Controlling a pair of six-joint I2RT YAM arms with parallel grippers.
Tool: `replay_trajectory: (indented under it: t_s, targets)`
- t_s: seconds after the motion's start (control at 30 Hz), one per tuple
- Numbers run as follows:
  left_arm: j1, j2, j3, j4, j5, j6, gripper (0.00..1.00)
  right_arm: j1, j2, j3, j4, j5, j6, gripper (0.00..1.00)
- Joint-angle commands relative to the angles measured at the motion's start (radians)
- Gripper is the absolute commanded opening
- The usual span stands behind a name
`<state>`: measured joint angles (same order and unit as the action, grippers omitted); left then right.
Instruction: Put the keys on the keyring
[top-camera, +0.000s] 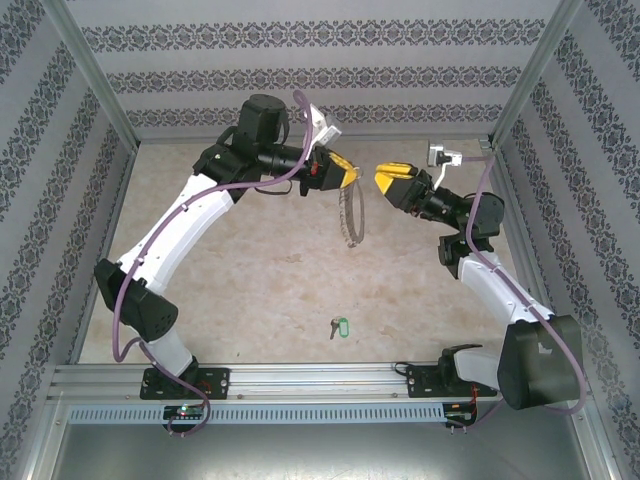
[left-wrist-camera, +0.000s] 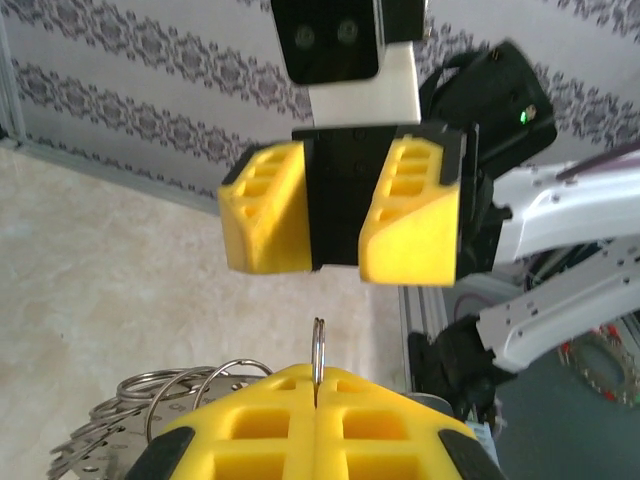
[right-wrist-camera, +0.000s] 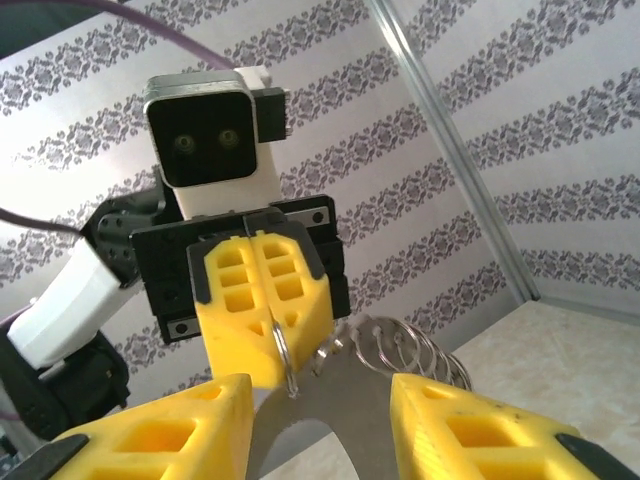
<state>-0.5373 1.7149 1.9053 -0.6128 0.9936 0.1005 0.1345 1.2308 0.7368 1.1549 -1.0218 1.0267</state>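
The keyring (top-camera: 352, 218), a stiff, flat metal ring with small wire rings through holes along its edge, hangs from my left gripper (top-camera: 346, 176) above the middle of the table. In the left wrist view that gripper (left-wrist-camera: 316, 380) is shut on a thin ring of the keyring (left-wrist-camera: 318, 348), and more of its rings bunch at the lower left. My right gripper (top-camera: 384, 180) faces it a short way off, open and empty. In the right wrist view its fingers (right-wrist-camera: 160, 435) frame the left gripper (right-wrist-camera: 262, 300) and the keyring (right-wrist-camera: 420, 350). The keys (top-camera: 338, 326), with a green tag, lie on the table near the front.
Patterned walls enclose the table on three sides, and metal posts (top-camera: 95, 75) stand at the back corners. An aluminium rail (top-camera: 300, 378) with both arm bases runs along the front edge. The beige tabletop (top-camera: 250, 280) lies bare around the keys.
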Motion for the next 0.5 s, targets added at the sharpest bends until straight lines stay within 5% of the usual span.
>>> replay_trajectory:
  t_s: [0.0, 0.47]
  targets:
    - [-0.008, 0.025, 0.06, -0.184, 0.028, 0.144, 0.0, 0.025, -0.018, 0.008, 0.014, -0.082, 0.01, 0.4]
    - [-0.009, 0.059, 0.113, -0.279, 0.053, 0.199, 0.0, 0.079, 0.029, 0.019, -0.042, -0.129, -0.031, 0.4]
